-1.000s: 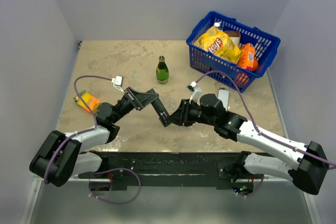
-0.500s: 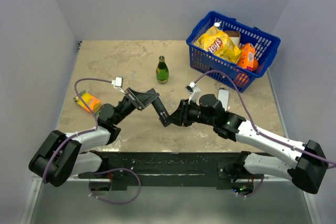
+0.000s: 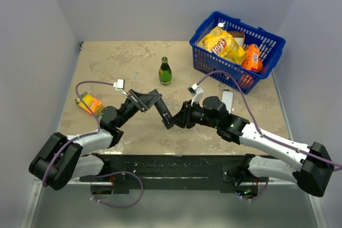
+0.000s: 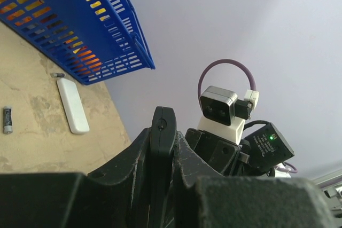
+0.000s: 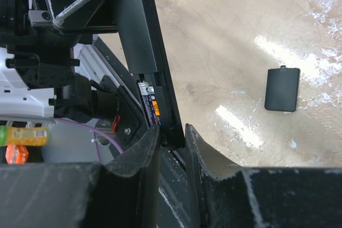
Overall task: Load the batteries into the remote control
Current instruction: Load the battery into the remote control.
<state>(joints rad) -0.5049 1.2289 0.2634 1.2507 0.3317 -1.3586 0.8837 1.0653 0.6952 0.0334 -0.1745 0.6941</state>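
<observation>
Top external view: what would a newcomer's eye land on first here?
Mid-table, the left claw and right claw grip the black remote control between them, one at each end. The right wrist view shows a battery seated in its open compartment. At the far right, a blue basket holds bright snack packs.

Pale lilac walls [image 3: 176,4], mottled beige tabletop [image 3: 123,62]

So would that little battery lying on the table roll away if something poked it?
Probably. The battery is a round cylinder lying on its side on the flat table, so a sideways nudge would likely roll it. It looks tiny, so it's probably light too.
</observation>
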